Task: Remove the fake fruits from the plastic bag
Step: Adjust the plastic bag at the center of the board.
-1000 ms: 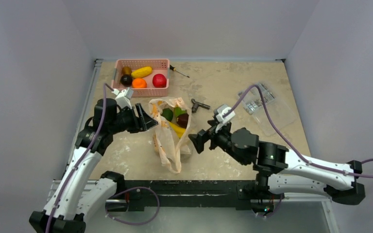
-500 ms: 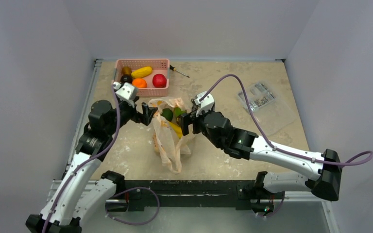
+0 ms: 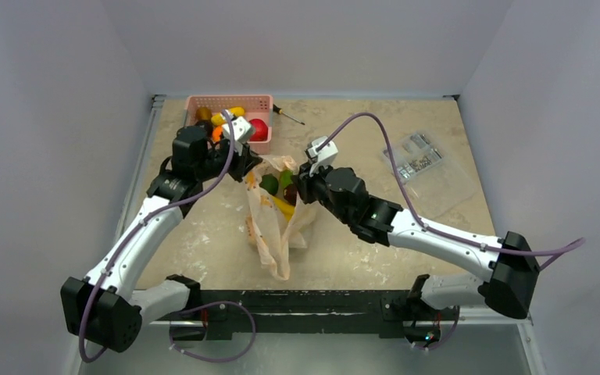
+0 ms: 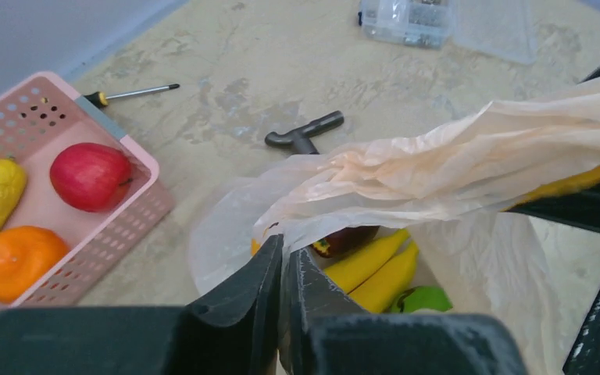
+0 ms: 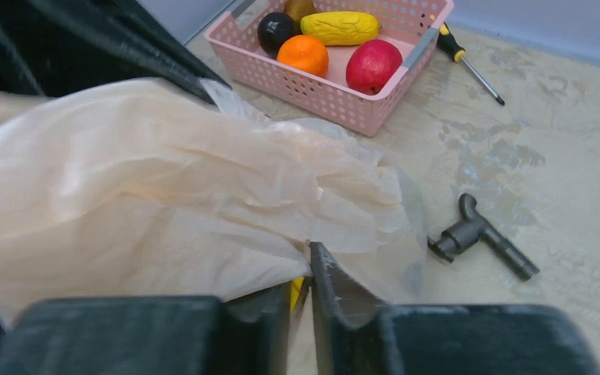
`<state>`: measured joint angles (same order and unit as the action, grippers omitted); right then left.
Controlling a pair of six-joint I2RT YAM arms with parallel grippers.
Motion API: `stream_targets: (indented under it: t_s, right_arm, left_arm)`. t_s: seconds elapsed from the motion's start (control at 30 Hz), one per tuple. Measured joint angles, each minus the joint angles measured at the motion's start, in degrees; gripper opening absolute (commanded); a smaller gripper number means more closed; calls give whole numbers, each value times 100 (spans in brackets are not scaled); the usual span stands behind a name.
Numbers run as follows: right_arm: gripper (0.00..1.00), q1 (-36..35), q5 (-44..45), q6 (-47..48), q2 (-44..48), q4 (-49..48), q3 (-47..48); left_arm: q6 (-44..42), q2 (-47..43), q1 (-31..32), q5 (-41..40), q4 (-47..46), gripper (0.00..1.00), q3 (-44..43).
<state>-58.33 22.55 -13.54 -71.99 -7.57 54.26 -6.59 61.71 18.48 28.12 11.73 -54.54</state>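
The left pincer and right pincer are each pinching the plastic bag, its mouth opening between them, its length trailing toward their bases.

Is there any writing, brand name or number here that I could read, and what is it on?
No text here can be read.
plastic bag: small orange printed marks, too blurred to read.
clear packet: no legible label.
pink basket: no writing visible.

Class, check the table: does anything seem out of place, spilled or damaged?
Nothing spilled or broken. Two things look stray: a screwdriver beside the pink basket, and a dark tap by the plastic bag.
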Motion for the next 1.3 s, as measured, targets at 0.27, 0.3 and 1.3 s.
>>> stream_targets:
  t_s: [0.27, 0.3, 1.3]
  right_arm:
    - [0, 1440, -2671, -216, -90, 39, 13]
    - [0, 1858, -3327, -404, -151, 52, 44]
    - [99, 4507, -6778, -3626, -1027, -638, 197]
  left_arm:
    - [1781, 577, -1029, 922, 31, 0, -450]
    - [2013, 608, -1182, 1054, 31, 0, -450]
    - [4183, -103, -2197, 1274, 841, 100, -551]
